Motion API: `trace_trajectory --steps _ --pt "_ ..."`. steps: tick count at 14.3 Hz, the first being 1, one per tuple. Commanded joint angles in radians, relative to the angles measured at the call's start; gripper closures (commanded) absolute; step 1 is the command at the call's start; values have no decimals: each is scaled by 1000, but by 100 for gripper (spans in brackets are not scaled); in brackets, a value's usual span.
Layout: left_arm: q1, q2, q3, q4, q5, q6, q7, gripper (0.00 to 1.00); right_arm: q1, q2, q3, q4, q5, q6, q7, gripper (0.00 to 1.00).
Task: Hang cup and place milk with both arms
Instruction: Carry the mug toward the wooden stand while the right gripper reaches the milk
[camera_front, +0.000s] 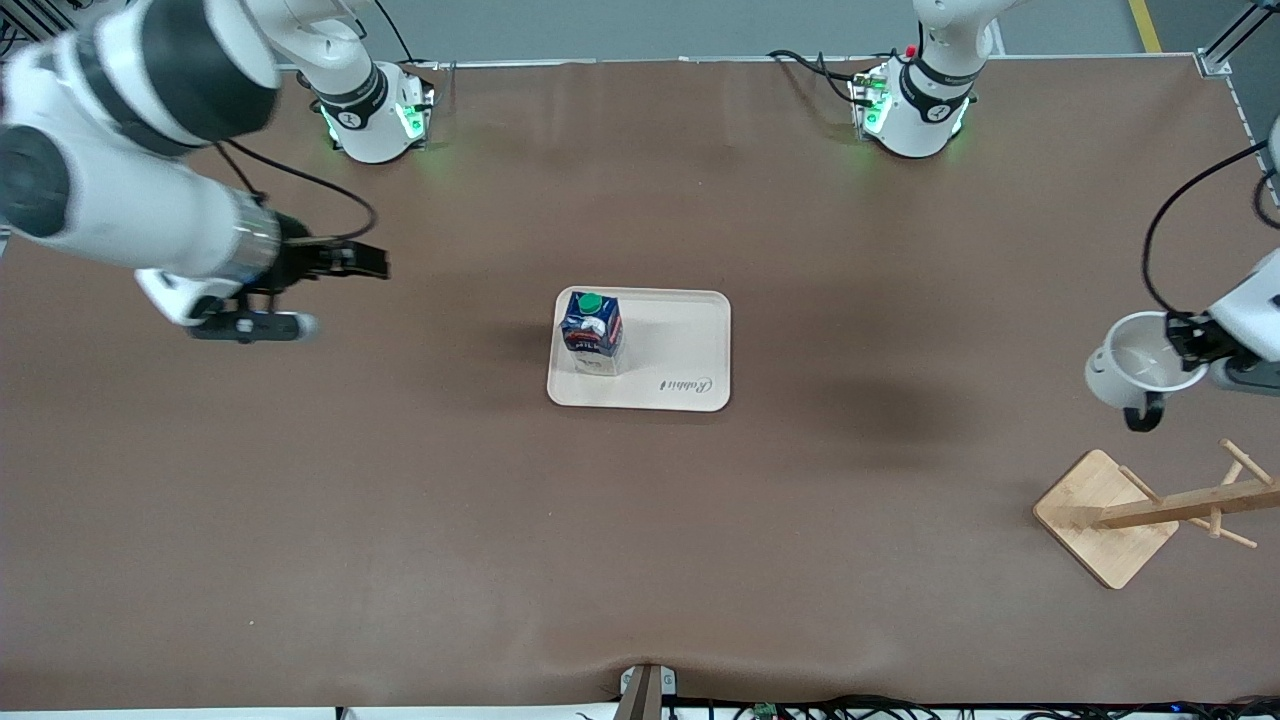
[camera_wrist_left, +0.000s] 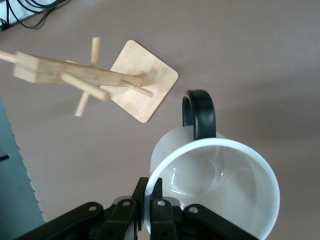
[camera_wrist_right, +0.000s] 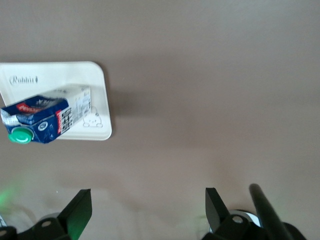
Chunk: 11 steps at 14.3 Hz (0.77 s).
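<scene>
Nearest you, rack; left gripper pinches cup above table; right gripper spread, milk trayed.

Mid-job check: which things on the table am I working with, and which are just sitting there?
In the job:
- cup, held at its rim by the left claw, above the table near the wooden rack
- milk, upright on the tray
- right claw, open, empty

Lying about:
- nothing else seen
</scene>
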<state>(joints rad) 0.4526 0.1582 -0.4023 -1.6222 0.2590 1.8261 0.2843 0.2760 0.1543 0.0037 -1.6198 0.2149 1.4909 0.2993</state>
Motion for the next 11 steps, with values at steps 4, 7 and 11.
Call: trace_trajectory --steps 4,7,11 --pt "43 53 -3 130 -23 -13 137 100 176 68 -11 0 6 130 306 0" --pt "66 80 -4 133 -38 1 141 100 254 109 -10 -23 14 254 438 0" --pt "66 103 -3 133 -46 33 142 100 396 198 -10 -43 69 463 654 0"
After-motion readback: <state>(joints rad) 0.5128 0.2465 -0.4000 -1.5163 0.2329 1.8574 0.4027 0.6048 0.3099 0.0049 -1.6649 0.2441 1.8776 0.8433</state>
